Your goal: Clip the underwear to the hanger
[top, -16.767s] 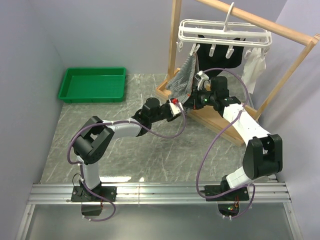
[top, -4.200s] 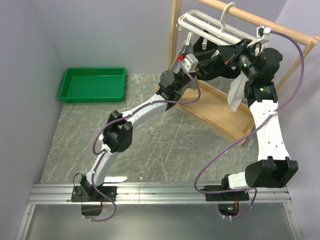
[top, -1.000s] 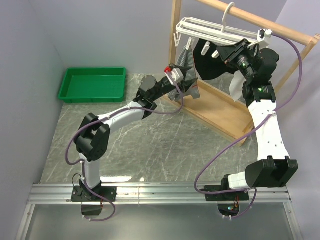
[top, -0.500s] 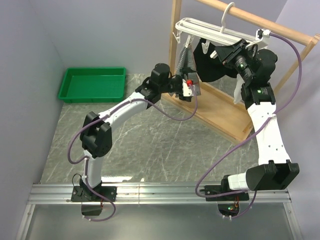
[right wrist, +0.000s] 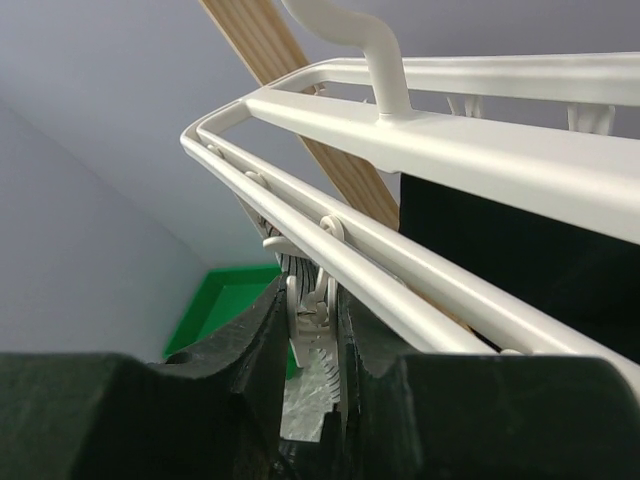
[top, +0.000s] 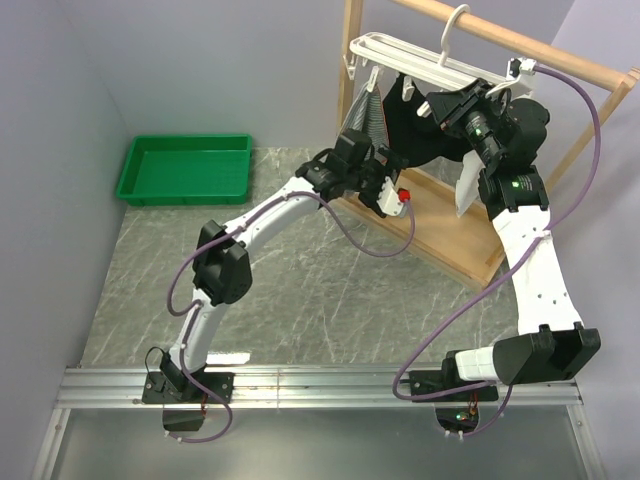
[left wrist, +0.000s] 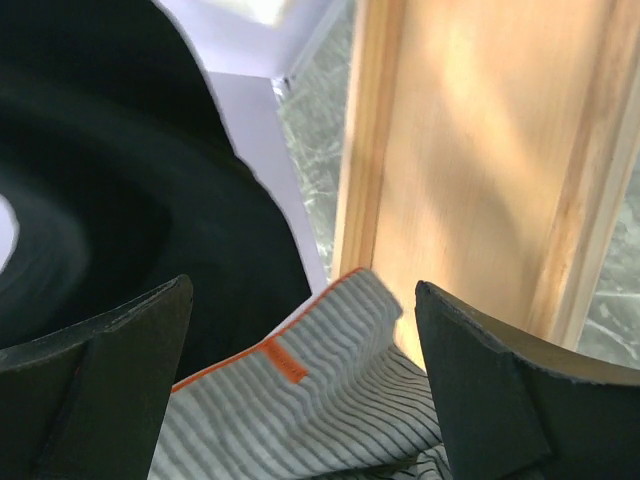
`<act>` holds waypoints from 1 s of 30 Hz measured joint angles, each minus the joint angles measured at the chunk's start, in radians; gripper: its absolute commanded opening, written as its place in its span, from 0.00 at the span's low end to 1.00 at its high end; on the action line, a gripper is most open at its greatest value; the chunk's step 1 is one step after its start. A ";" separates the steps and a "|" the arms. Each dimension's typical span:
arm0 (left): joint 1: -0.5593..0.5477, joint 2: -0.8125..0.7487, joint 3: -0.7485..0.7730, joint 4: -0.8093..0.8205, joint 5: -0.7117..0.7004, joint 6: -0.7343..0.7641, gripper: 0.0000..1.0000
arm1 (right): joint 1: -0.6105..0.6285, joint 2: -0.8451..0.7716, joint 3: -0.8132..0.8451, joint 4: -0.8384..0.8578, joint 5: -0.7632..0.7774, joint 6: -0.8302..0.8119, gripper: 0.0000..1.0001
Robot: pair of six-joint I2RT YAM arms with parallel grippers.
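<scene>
Noting positions: your right gripper stood closed on a white clip of the hanger, likely to steady it. The underwear hung at upper centre of the top view. Your left gripper gaped empty around its orange-trimmed edge, probably to take the loose corner.

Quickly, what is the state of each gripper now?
Left gripper: open, holding nothing.
Right gripper: closed on a hanger clip.

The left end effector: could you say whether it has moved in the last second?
Yes: the left end effector has moved right and down, away from the wooden rack's left post.
</scene>
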 measured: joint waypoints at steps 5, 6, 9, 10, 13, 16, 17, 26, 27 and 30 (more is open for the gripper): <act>-0.024 0.043 0.034 -0.063 -0.088 0.090 0.99 | 0.000 -0.002 0.000 -0.002 0.003 -0.008 0.00; -0.026 0.054 0.045 -0.077 -0.106 0.103 0.99 | 0.000 -0.003 0.000 -0.003 0.003 -0.010 0.00; -0.030 0.088 0.069 -0.089 -0.161 0.136 0.99 | 0.001 -0.008 0.000 -0.004 0.003 -0.015 0.00; -0.030 0.093 0.069 -0.085 -0.175 0.142 0.99 | 0.001 -0.011 0.000 -0.004 0.003 -0.017 0.00; -0.029 0.100 0.049 -0.031 -0.212 0.159 0.99 | 0.003 -0.019 0.000 -0.006 0.003 -0.021 0.00; -0.027 0.106 0.035 0.045 -0.244 0.173 0.99 | 0.003 -0.027 0.000 -0.008 0.002 -0.022 0.00; -0.027 0.111 0.035 0.071 -0.253 0.179 0.99 | 0.003 -0.029 0.000 -0.008 0.002 -0.022 0.00; -0.027 0.132 0.035 0.126 -0.278 0.242 0.99 | 0.005 -0.045 -0.003 -0.008 0.001 -0.023 0.00; -0.027 0.132 0.035 0.125 -0.286 0.253 0.98 | 0.005 -0.047 -0.004 -0.008 0.000 -0.023 0.00; -0.027 0.138 0.036 0.119 -0.306 0.280 0.86 | 0.005 -0.055 -0.008 -0.008 0.000 -0.022 0.00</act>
